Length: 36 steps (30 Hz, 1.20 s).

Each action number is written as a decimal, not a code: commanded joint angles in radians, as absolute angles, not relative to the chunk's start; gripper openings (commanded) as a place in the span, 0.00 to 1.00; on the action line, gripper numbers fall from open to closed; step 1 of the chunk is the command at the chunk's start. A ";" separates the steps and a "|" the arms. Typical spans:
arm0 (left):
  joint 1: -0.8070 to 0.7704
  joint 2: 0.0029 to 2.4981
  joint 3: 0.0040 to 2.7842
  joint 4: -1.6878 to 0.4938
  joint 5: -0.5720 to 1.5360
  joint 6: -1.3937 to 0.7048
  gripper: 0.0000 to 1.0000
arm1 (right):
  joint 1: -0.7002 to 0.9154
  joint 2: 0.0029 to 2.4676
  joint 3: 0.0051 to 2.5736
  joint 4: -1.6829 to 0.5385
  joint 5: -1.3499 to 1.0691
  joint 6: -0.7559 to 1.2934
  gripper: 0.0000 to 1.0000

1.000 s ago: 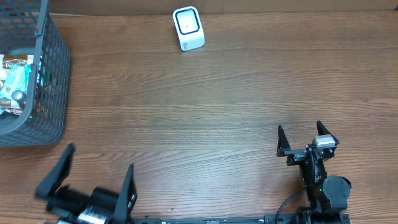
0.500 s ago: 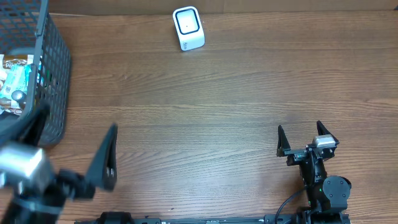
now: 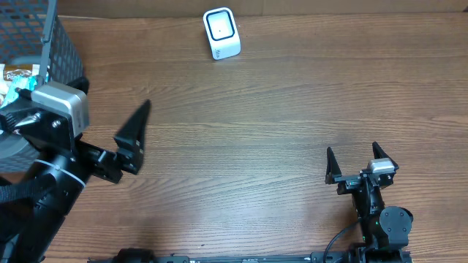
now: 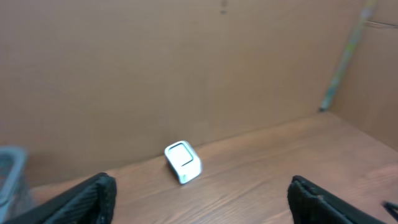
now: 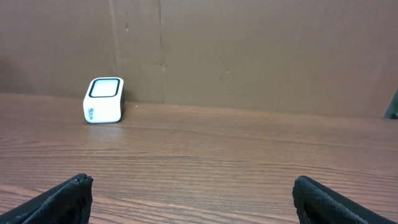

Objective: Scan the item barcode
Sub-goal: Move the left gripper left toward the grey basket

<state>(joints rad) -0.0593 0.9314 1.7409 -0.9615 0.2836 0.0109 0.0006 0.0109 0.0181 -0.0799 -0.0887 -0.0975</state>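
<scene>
The left gripper (image 4: 199, 200) is no longer low at the near left corner of the desk (image 3: 256, 131). It is now raised by the basket (image 3: 64, 44) at the left edge, fingers spread wide around nothing. The items (image 3: 13, 79) lie unpicked in that basket, well apart from the scanner (image 3: 221, 33) at the far edge, so a pick looks imminent. The right gripper (image 3: 352, 152) sits near right, wide open and empty.

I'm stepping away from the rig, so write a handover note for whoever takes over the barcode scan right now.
Left gripper: jaws open, empty, by the basket.
Right gripper: jaws open, empty, at the near right of the table.
Packaged items lie in the basket at far left; the scanner stands at the table's far edge.
Done: nothing picked or scanned.
Left: take an item from the basket, show its barcode to the scanner.
</scene>
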 commanded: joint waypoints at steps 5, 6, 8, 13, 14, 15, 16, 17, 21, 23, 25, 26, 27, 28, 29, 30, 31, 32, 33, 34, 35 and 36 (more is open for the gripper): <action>-0.066 1.001 1.762 -1.005 -0.102 -0.016 0.80 | -0.001 0.003 0.008 -0.077 -0.081 -0.099 1.00; -0.066 1.013 1.762 -1.006 -0.133 -0.023 0.80 | -0.001 0.003 0.008 -0.077 -0.081 -0.099 1.00; -0.066 1.035 1.762 -1.004 -0.196 -0.032 0.80 | -0.001 0.003 0.008 -0.077 -0.081 -0.099 1.00; -0.065 1.098 1.763 -0.976 -0.299 -0.060 0.80 | -0.001 0.003 0.008 -0.077 -0.081 -0.099 1.00; -0.066 1.110 1.763 -0.963 -0.295 -0.060 0.80 | -0.001 0.003 0.008 -0.077 -0.081 -0.099 1.00; -0.065 1.122 1.763 -0.949 -0.297 -0.059 0.80 | -0.001 0.003 0.008 -0.077 -0.081 -0.099 1.00; -0.065 1.131 1.763 -0.937 -0.304 -0.059 0.80 | -0.001 0.003 0.008 -0.077 -0.081 -0.099 1.00; -0.065 1.140 1.763 -0.928 -0.323 -0.059 0.80 | -0.001 0.003 0.008 -0.077 -0.081 -0.099 1.00; -0.065 1.180 1.763 -0.910 -0.446 -0.047 0.79 | -0.001 0.003 0.008 -0.077 -0.081 -0.099 1.00; -0.065 1.197 1.763 -0.916 -0.515 -0.036 0.79 | -0.001 0.003 0.008 -0.077 -0.081 -0.099 1.00; -0.065 1.210 1.763 -0.931 -0.583 -0.036 0.79 | -0.001 0.003 0.008 -0.077 -0.081 -0.099 1.00; -0.065 1.214 1.763 -0.938 -0.607 -0.036 0.79 | -0.001 0.003 0.008 -0.077 -0.081 -0.099 1.00; -0.065 1.218 1.763 -0.946 -0.632 -0.036 0.80 | -0.001 0.003 0.008 -0.077 -0.081 -0.099 1.00; -0.065 1.221 1.763 -0.954 -0.650 -0.037 0.81 | -0.001 0.003 0.008 -0.077 -0.081 -0.099 1.00; -0.065 1.222 1.763 -0.958 -0.665 -0.038 0.84 | -0.001 0.003 0.008 -0.077 -0.081 -0.099 1.00; -0.062 1.223 1.763 -0.964 -0.680 -0.051 0.87 | -0.001 0.003 0.008 -0.077 -0.081 -0.099 1.00; -0.056 1.223 1.763 -0.966 -0.688 -0.065 0.89 | -0.001 0.003 0.008 -0.077 -0.081 -0.099 1.00; -0.045 1.223 1.763 -0.968 -0.688 -0.076 0.89 | -0.001 0.003 0.008 -0.077 -0.081 -0.099 1.00; -0.032 1.223 1.763 -0.968 -0.686 -0.083 0.89 | -0.001 0.003 0.008 -0.077 -0.081 -0.099 1.00; -0.014 1.223 1.763 -0.969 -0.682 -0.087 0.89 | -0.001 0.003 0.008 -0.077 -0.081 -0.099 1.00; 0.006 1.223 1.763 -0.969 -0.671 -0.087 0.89 | -0.001 0.003 0.008 -0.077 -0.081 -0.099 1.00; 0.025 1.223 1.763 -0.970 -0.657 -0.086 0.89 | -0.001 0.003 0.008 -0.077 -0.081 -0.099 1.00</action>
<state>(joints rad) -0.0174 1.2247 1.7420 -0.9665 -0.6292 -0.0547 0.0006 0.0109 0.0181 -0.0799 -0.0887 -0.0978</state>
